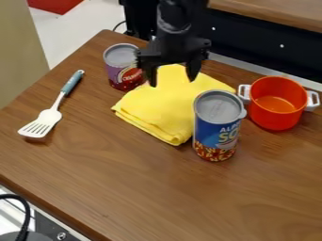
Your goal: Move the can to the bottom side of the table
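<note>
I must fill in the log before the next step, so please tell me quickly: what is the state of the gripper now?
Gripper: open, fingers spread apart, holding nothing, over the yellow cloth.

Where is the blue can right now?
The blue can stands right of centre in the camera view, between the yellow cloth and the orange pot.
</note>
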Available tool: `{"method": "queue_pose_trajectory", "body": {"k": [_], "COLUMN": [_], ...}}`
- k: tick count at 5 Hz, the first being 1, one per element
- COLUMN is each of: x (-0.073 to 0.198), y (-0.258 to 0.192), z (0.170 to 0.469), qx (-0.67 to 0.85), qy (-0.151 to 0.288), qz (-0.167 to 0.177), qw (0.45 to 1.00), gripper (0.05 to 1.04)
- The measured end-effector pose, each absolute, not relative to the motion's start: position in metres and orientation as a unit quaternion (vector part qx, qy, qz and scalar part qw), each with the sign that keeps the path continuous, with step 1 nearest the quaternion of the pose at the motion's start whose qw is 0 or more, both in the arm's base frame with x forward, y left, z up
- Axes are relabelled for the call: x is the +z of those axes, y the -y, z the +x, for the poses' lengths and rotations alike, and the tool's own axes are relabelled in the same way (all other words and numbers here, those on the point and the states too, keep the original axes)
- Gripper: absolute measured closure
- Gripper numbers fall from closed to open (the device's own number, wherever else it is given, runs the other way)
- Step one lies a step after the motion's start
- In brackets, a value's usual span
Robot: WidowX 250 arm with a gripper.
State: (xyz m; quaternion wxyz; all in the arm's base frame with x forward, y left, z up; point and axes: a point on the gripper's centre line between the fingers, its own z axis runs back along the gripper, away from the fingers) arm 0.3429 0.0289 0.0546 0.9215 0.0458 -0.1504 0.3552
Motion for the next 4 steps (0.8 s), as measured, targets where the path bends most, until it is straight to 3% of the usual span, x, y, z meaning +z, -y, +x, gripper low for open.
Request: {"method": "queue_pose_trajectory", "body": {"k": [2, 4], "x": [0.053, 0.051], "y": [-0.002, 0.033], "z": [0.359, 0.365], "qx": [0.346, 0.25], "qy": [0.159, 0.164], "qz": [0.017, 0.011], "qw": [0.925, 0.954], "gripper": [0.084, 0.084]}}
